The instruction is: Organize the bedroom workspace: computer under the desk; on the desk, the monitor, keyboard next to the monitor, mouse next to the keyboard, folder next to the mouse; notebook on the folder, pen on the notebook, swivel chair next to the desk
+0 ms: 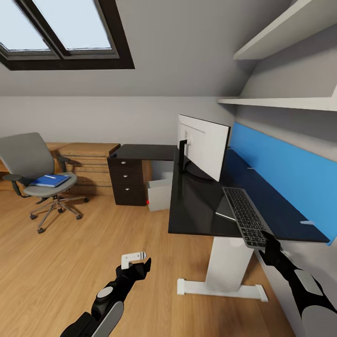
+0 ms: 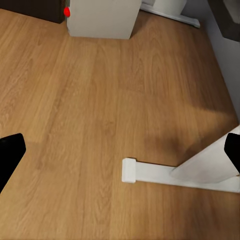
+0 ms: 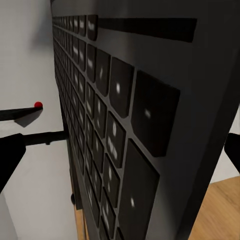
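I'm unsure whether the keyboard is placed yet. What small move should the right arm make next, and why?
Probably nudge the keyboard further onto the desk: the right gripper is open at its near end, which overhangs the desk edge beside the monitor.

Glossy black desk [image 1: 196, 206]; bright-blue folder [image 1: 49, 180] on grey swivel chair [image 1: 32, 164]; silver-grey, dark-keyed keyboard [image 1: 243, 215].

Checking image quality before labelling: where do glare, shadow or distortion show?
Head view: glossy desk mirrors the monitor; straight edges splay. Left wrist view: soft shadow on the floor. Right wrist view: keyboard looms close, keys glinting.
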Available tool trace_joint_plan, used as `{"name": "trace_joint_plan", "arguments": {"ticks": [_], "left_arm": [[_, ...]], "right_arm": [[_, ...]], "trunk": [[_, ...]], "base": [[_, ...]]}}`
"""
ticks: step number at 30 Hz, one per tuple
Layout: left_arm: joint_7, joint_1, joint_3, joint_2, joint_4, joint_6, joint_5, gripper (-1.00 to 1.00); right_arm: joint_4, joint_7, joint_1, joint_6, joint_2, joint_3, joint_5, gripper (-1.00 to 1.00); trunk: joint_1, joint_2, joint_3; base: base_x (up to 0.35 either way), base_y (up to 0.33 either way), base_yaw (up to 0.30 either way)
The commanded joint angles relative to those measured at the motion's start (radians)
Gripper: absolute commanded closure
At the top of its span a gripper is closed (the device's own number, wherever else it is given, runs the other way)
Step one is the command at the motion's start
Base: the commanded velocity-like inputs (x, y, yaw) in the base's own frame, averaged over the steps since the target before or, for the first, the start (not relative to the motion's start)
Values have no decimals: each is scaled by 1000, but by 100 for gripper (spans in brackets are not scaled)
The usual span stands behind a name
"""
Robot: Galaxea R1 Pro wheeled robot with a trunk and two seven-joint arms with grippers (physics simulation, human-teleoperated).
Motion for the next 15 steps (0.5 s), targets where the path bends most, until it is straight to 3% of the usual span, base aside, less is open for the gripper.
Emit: {"name": "trace_joint_plan", "arguments": {"ticks": [1,14,15], "left_arm": [[9,-1,-3,1,-2,2,7,-100],[9,-1,-3,1,-2,2,7,-100],[9,-1,-3,1,-2,2,7,-100]], "right_arm": [[0,1,-1,7,0,-5,-2,-100],[0,0,-1,7,2,-5,-2,-100],[-1,0,-1,7,2,-5,-2,100]], "trunk": [[0,-1,-1],[0,-1,-1],[0,-1,-1]], "base": [[7,0,0],[1,0,0],[0,0,0]]}}
